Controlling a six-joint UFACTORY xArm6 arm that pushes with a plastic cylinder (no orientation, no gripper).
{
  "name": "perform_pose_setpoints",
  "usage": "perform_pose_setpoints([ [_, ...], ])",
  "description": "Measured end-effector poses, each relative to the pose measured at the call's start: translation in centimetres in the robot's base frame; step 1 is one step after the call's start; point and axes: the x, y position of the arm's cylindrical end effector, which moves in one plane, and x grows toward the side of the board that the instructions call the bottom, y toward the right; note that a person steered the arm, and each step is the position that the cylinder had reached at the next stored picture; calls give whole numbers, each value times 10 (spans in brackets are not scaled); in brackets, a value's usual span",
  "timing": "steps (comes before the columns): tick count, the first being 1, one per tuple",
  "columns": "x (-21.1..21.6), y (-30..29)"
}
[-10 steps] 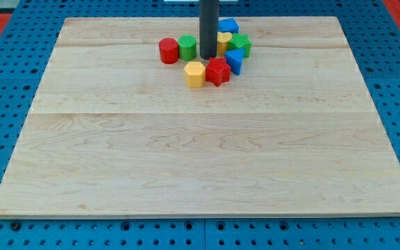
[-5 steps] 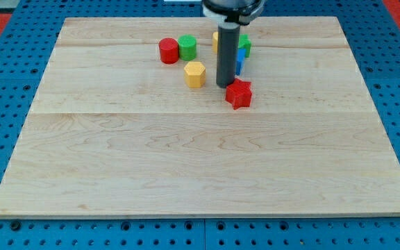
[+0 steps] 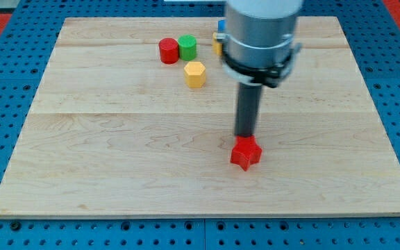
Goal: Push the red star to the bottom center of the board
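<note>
The red star (image 3: 246, 154) lies on the wooden board (image 3: 117, 160), a little right of centre and in the lower half. My tip (image 3: 245, 136) stands right behind the star, on its upper side, touching or nearly touching it. The rod and the arm's grey body rise from there toward the view's top and hide part of the block cluster behind them.
A red cylinder (image 3: 168, 51), a green cylinder (image 3: 187, 47) and a yellow hexagonal block (image 3: 195, 73) sit near the board's top centre. Slivers of a blue block (image 3: 221, 25) and a yellow block (image 3: 217, 44) show beside the arm. Blue pegboard surrounds the board.
My tip has moved down the view from the block cluster, pushing the red star from near the top centre into the board's lower half. The other visible blocks have stayed put.
</note>
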Motion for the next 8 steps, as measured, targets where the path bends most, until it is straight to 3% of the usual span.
perform_pose_setpoints([
  [3, 89, 39],
  [4, 110, 3],
  [6, 92, 40],
  [8, 58, -79],
])
